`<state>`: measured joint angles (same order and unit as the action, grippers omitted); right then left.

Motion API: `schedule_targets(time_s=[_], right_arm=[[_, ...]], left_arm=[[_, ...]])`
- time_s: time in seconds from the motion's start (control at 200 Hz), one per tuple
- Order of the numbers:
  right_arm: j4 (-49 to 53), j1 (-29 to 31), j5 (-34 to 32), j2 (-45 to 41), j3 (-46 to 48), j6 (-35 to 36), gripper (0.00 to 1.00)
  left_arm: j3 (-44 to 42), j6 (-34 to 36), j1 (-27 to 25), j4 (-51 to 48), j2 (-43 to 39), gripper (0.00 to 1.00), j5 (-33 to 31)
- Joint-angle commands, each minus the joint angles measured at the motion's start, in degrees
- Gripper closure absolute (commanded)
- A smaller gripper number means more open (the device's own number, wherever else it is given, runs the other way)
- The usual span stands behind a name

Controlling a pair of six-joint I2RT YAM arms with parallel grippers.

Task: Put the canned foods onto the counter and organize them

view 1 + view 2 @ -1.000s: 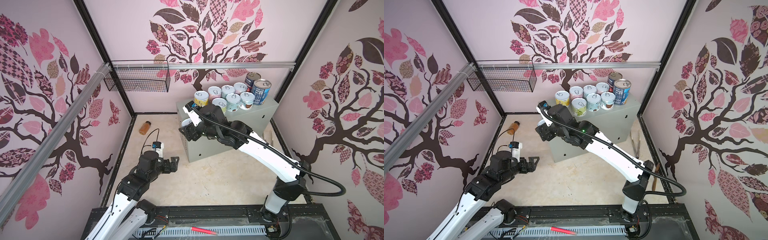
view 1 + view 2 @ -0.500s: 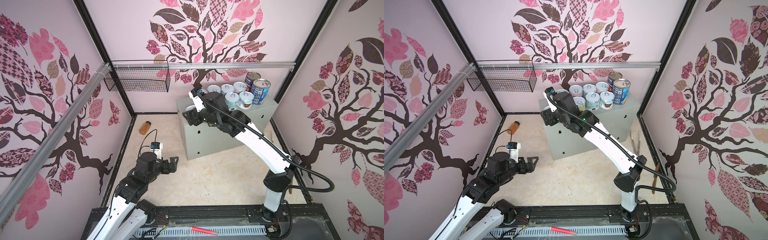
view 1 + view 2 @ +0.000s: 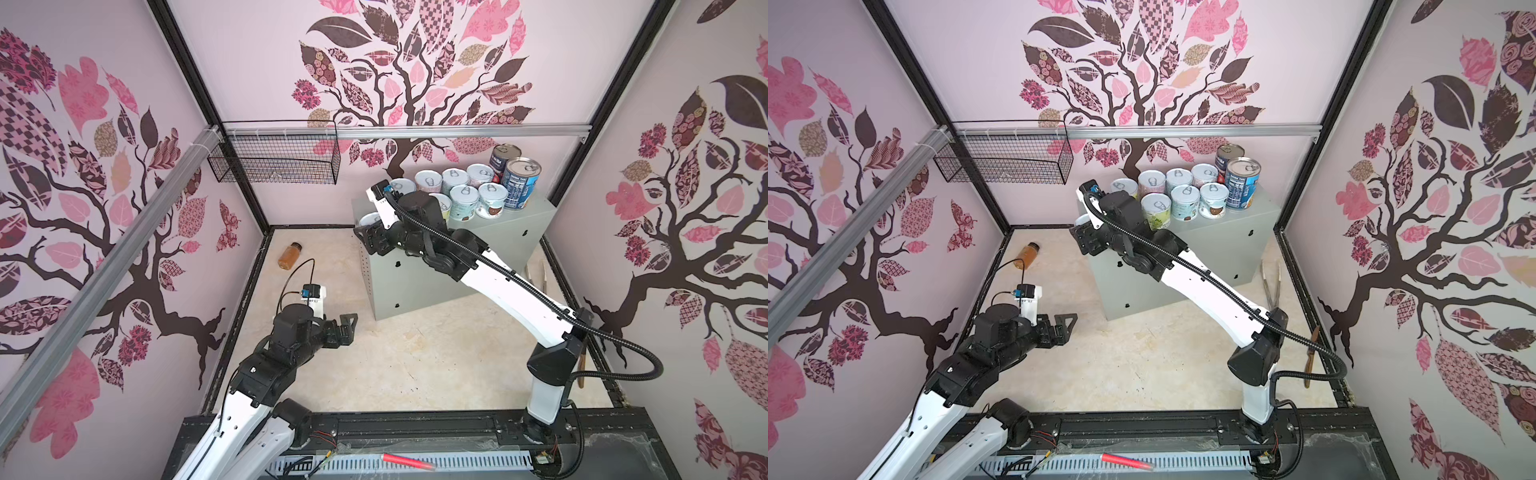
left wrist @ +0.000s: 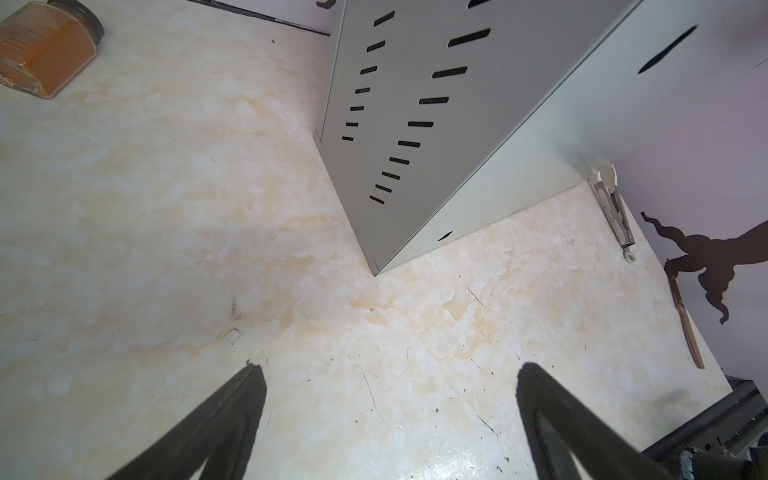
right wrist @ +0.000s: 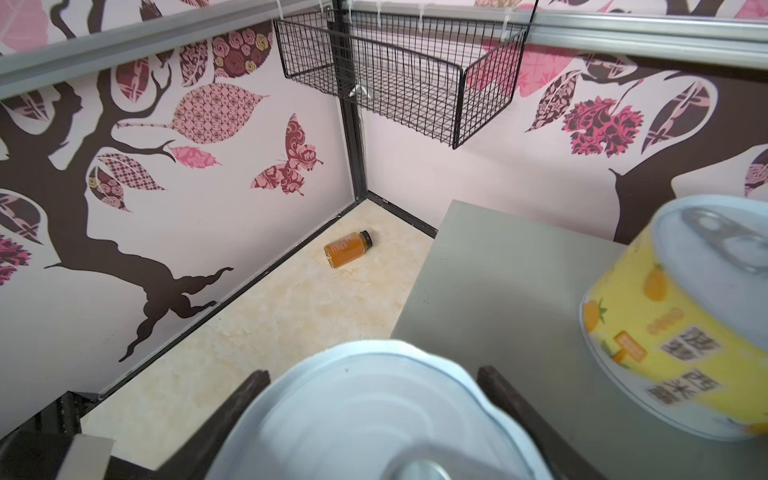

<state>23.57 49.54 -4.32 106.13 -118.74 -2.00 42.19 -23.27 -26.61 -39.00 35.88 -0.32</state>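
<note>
The short white-lidded can (image 5: pixel 374 415) is pinched in the right pincer (image 5: pixel 372 380) at the left end of the bench (image 5: pixel 498 270), apparently straddling its edge, with the yellow can (image 5: pixel 673 324) just beside. It is best carried further in over the grey top, kept level and set down beside the yellow can before the grip is eased. The left pincer (image 4: pixel 390 370) is held spread wide over the floor (image 4: pixel 166 208).

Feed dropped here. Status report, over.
Left tool open, empty, over floor. Right tool shut on white-lidded can at counter's left edge. Yellow can close beside it.
</note>
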Motion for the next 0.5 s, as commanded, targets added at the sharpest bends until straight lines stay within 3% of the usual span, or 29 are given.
schedule_targets(time_s=[0.0,0.18,0.495], right_arm=[[-7.0,0.0,-0.3,-2.0,0.6,1.6,0.54],[-7.4,-0.6,-0.1,-1.3,1.1,1.1,0.48],[-10.8,-1.6,0.7,-4.5,7.4,1.3,0.26]], left_arm=[[-1.6,0.9,0.2,1.2,-0.4,0.02,0.0],[-1.5,1.0,0.1,1.3,-0.2,0.02,0.1],[-1.5,1.3,0.2,1.2,-0.2,0.02,-0.1]])
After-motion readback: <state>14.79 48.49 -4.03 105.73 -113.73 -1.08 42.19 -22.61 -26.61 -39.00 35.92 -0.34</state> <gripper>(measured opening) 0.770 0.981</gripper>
